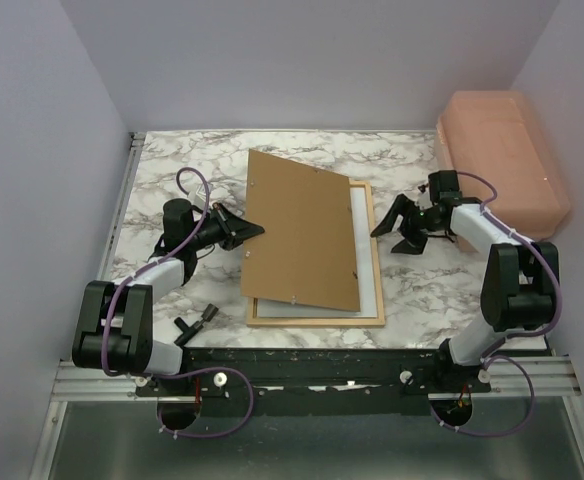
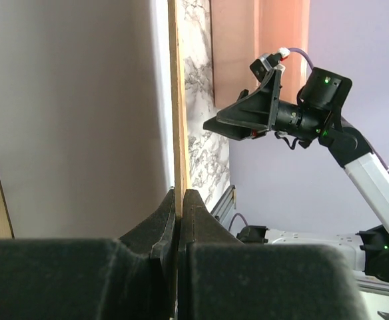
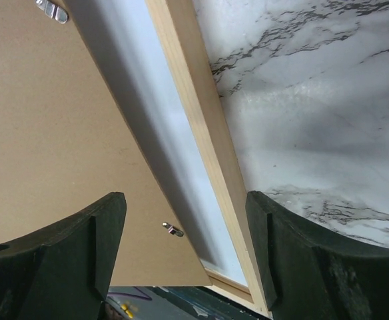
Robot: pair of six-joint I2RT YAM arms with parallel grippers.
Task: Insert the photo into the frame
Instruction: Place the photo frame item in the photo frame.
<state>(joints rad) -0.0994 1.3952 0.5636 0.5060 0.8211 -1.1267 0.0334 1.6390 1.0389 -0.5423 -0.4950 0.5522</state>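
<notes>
Black-white arms (image 1: 162, 270), seemingly purple cables (image 1: 192, 171)

The desk (image 1: 172, 170) had a white marble-patterned top with grey veining, smooth and faintly glossy where light fell on it. The frame (image 3: 206, 133) was pale, bare-looking wood, matt, with fine straight grain. The backing board (image 1: 302, 230) was brown hardboard, flat, dull and uniform, and carried small shiny metal clips (image 3: 173, 231). The white surface (image 1: 363, 255) inside the frame looked smooth; paper or pane could not be told. The right fingers (image 3: 54, 260) and left fingers (image 2: 201, 220) were black plastic, matt and slightly grainy. The arm shells (image 1: 477, 225) were smooth white plastic. The bin (image 1: 502, 150) was salmon-pink plastic with a soft, matt skin.
</notes>
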